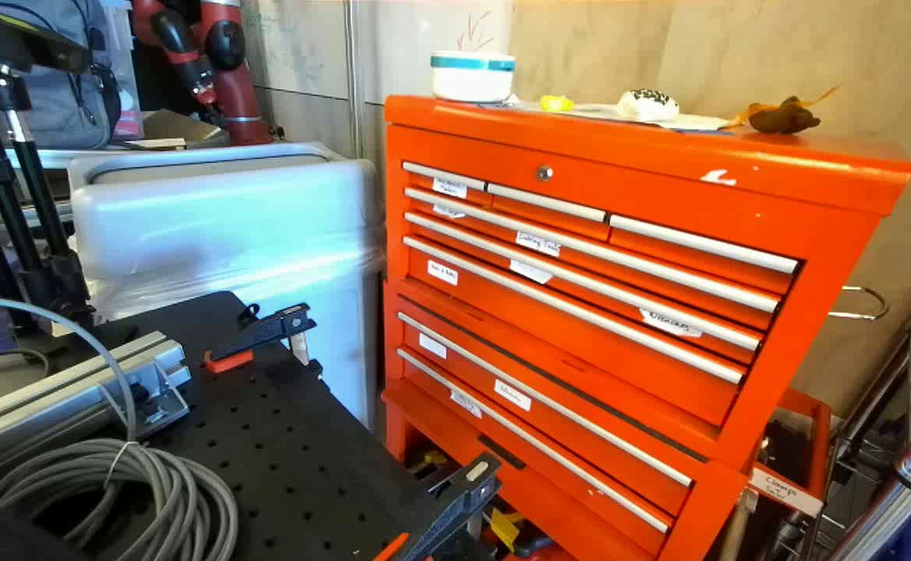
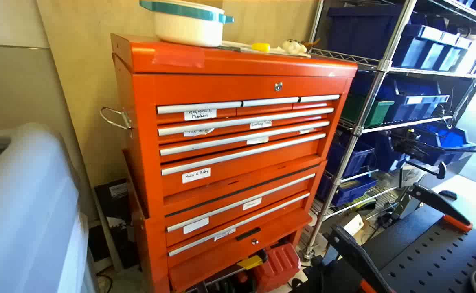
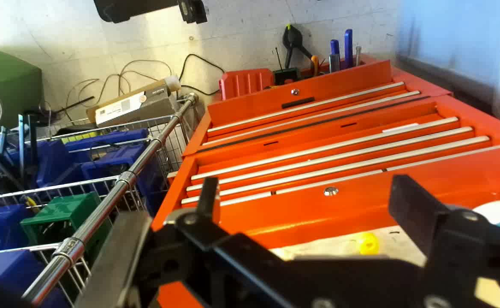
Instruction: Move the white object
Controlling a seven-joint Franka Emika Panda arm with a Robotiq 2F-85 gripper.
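Sitting leftmost on the orange tool chest [image 1: 852,152] in an exterior view, a teal-banded white tub [image 1: 472,82] precedes a yellow piece [image 1: 556,104], then the white object [image 1: 645,107] on a pale sheet [image 1: 700,122]: long axis lying sideways, heading unclear, body rounded and dark-speckled on top. In the wrist view, the end effector [image 3: 304,184] stands spread wide.

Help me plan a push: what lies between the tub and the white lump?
Between the tub and lump lie at least a yellow piece and pale sheeting, in both exterior views.
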